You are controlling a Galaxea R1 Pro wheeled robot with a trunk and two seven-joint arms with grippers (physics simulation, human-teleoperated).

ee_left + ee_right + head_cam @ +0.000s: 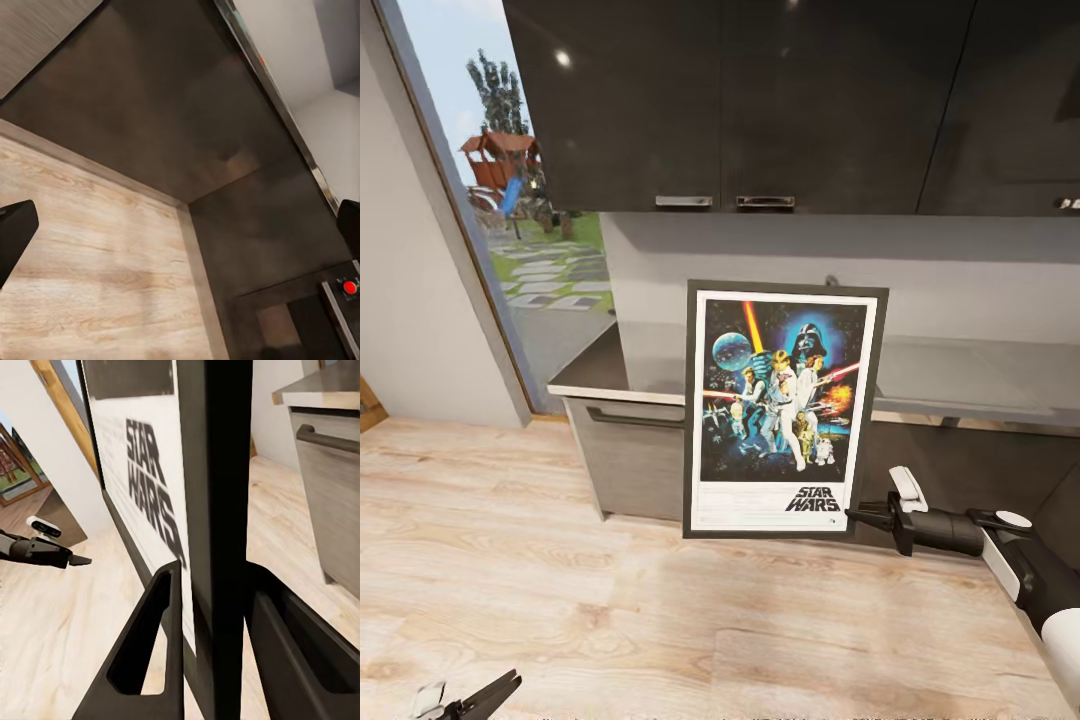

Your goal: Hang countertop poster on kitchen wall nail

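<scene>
Black-framed and white-bordered, the poster [783, 408] is hanging upright in the air in your head view, in front of the kitchen countertop [960, 375] and clear of it, its lower edge over the pale wood floor [610, 610]; you are reading "STAR WARS" in black block letters at its lower right corner, under the blue-black artwork with figures. Your right gripper [857, 516] is reaching in from the right and pinching that lower right corner of the frame. Above, dark glossy wall cabinets [760, 100] with steel handles are running across, and a window [510, 200] at the left is showing a garden. Your left gripper [490, 695] is sitting low at the bottom left over the floor, holding nothing; from here you cannot tell how its jaws stand. Your left wrist view is looking at the floor [90, 262] meeting a dark cabinet base [187, 120], with a small red button [349, 287] on a panel, and its two fingertips [11, 232] are showing wide apart at opposite edges. Your right wrist view is giving what the head view cannot: the two fingers [150, 660] clamped on either face of the poster [142, 472] frame's edge, the "STAR WARS" lettering running sideways, and the left gripper [75, 560] beyond over the floor.
</scene>
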